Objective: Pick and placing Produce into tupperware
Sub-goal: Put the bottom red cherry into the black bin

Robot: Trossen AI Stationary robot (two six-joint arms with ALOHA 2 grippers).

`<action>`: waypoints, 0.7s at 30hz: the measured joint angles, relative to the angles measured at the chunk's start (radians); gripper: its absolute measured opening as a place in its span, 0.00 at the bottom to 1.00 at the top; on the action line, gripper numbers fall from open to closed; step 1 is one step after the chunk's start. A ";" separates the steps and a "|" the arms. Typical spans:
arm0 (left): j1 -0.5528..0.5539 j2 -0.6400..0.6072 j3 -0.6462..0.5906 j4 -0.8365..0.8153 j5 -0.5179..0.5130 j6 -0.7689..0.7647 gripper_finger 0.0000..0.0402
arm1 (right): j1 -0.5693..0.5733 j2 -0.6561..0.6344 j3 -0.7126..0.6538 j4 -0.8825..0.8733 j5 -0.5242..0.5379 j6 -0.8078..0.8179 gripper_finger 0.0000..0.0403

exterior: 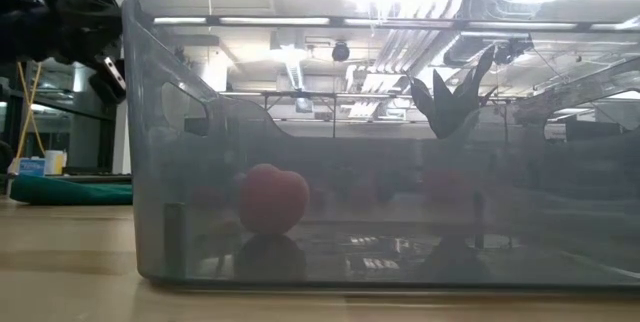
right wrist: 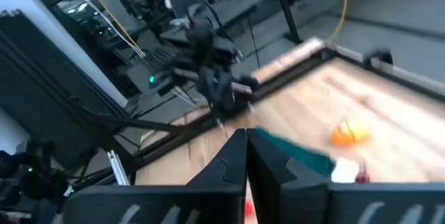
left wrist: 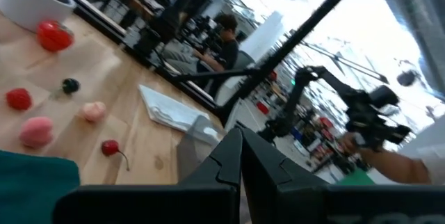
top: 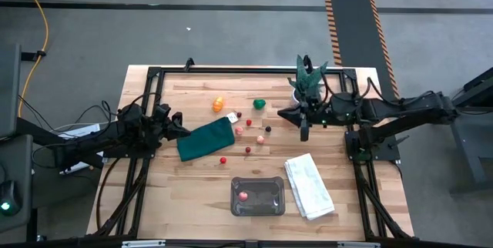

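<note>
Hovering shut, right gripper (top: 304, 134) — tupperware (top: 258, 196) well apart, seemingly empty-handed.

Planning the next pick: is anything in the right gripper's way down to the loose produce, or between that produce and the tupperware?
Nothing visible. The right gripper, shut and empty, sits beside the pink pieces over bare wood. From there to the tupperware the table is clear; the white towel lies off to the side.

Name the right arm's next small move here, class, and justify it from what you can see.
Probably stay shut and draw down to rest by the plant pot: the right gripper hangs shut and apparently empty beside the pink fruit, though the tupperware holds only one red piece.
</note>
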 joint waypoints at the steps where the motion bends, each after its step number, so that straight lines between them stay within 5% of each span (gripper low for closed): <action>1: -0.001 0.000 0.000 0.000 0.008 -0.003 0.00 | 0.000 -0.012 -0.031 0.011 0.000 0.026 0.00; 11: 0.000 0.000 0.070 -0.026 0.013 0.057 0.00 | 0.009 -0.049 -0.313 0.410 0.000 0.175 0.00; 21: 0.000 0.065 0.230 -0.294 -0.069 0.255 0.00 | 0.008 -0.049 -0.340 0.427 -0.001 0.205 0.00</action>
